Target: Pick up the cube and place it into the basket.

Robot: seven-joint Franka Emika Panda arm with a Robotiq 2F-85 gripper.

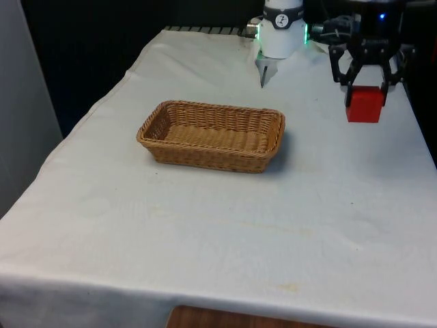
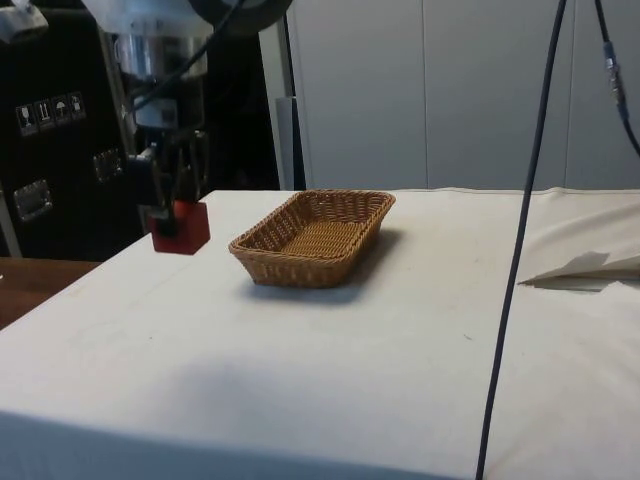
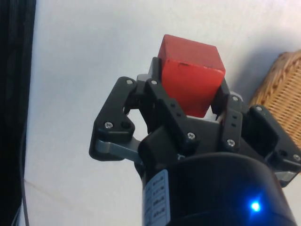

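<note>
A red cube (image 1: 364, 104) hangs above the cloth, held between the fingers of my black gripper (image 1: 365, 87), which is shut on it. From the side the red cube (image 2: 181, 228) floats clear of the table under the gripper (image 2: 172, 210). In the wrist view the cube (image 3: 190, 74) sits clamped between the two fingers. The woven brown basket (image 1: 158, 113) lies near the table's middle, towards the front view's left of the gripper, and nothing is in it. The basket (image 2: 262, 232) stands a short way from the cube in the side view.
The white cloth runs to the table's edge close to the front view's right of the gripper. A thin black cable (image 2: 520, 240) hangs down across the side view. A fold of cloth (image 2: 590, 268) lies at the side view's right.
</note>
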